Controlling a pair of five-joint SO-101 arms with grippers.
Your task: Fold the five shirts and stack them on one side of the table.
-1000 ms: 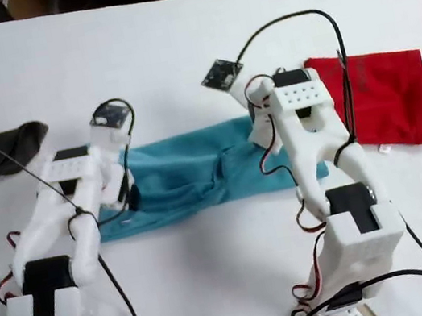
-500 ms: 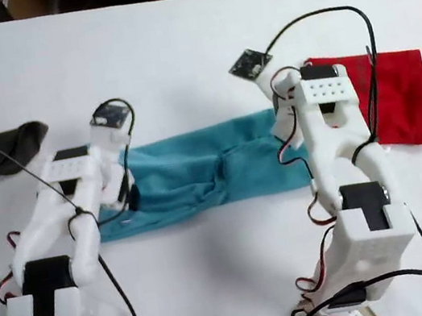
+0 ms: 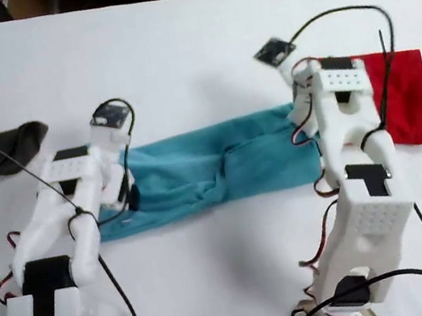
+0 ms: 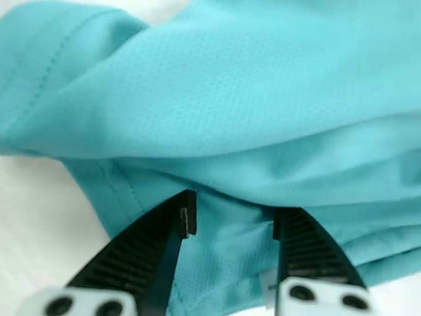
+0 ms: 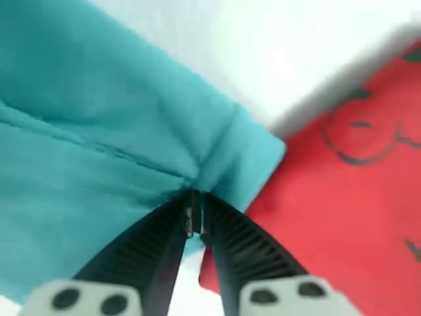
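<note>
Across the white worktop the teal shirt lies drawn out in a long band between both arms, probably to flatten it for folding. Its right end meets the folded red shirt, likely the stack's base. The right tool is pinched tight on that teal corner. The left tool stands part open, its tips on teal cloth, gripping nothing.

No text, number or sign can be read anywhere on the table. The red shirt, lying far right on the table, carries dark printed marks on its cloth in the right wrist view. They show as curved outlines cut off at the edge, too partial to make out as letters or a picture.
</note>
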